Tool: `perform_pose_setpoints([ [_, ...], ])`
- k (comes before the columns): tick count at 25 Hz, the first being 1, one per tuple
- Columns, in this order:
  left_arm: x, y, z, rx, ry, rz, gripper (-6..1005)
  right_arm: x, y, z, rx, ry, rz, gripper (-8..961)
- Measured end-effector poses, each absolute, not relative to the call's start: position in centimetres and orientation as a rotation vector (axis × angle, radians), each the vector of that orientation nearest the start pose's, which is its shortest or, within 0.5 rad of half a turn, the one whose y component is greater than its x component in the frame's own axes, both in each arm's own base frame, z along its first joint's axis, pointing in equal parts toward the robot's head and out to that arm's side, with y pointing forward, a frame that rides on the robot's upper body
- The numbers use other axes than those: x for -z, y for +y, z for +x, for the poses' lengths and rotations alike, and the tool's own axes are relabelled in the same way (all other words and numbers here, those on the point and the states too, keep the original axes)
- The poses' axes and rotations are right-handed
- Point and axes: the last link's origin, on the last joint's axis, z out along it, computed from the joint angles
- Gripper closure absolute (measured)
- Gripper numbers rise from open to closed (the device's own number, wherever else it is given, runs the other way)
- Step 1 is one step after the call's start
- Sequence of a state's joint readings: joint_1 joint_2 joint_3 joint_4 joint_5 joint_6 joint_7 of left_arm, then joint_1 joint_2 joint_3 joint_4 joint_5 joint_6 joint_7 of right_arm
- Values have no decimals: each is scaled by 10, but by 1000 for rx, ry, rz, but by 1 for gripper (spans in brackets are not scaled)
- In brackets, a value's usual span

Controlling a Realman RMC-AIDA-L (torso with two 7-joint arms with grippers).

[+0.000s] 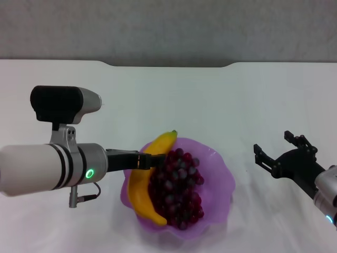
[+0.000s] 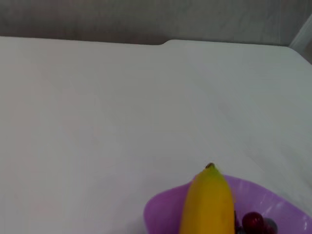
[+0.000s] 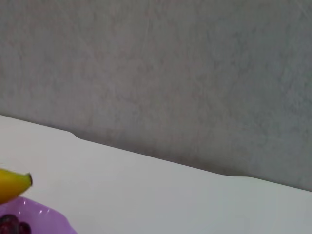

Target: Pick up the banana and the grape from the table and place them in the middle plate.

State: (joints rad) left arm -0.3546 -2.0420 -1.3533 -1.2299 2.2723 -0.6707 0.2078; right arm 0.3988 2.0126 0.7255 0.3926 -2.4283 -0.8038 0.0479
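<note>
The banana [image 1: 139, 195] lies along the left side of the middle plate [image 1: 221, 179], its stem tip pointing over the far rim. The grape [image 1: 179, 187] bunch fills the plate's centre, right beside the banana. My left gripper [image 1: 150, 159] reaches in from the left and sits across the banana's upper half, touching it. In the left wrist view the banana [image 2: 207, 204] shows close up over the purple plate [image 2: 165, 209]. My right gripper [image 1: 276, 147] hovers open over the table [image 1: 210, 95], well to the right of the plate, holding nothing.
The white tabletop has a shallow notch [image 1: 168, 64] in its far edge, with a grey wall behind it. The right wrist view catches the banana tip [image 3: 9, 184] and the plate's rim [image 3: 44, 217] at its edge.
</note>
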Motion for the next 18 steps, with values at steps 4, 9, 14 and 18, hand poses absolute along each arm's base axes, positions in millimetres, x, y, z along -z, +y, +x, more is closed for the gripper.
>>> perform_pose_setpoints([
  [4,55,358,-202,258,-1204,-2218,243,67,327,320,-455,553,-1961,61],
  [9,22,355,-201,347,-1079,-2146,107,67,327,320,-453,553,-1961,61],
  [14,-11,339,-206,475,-909,-1999,112,66,326,321,-454,553,-1957,61],
  [18,-23,324,-216,526,-748,-1840,116,66,326,321,-456,552,-1956,61],
])
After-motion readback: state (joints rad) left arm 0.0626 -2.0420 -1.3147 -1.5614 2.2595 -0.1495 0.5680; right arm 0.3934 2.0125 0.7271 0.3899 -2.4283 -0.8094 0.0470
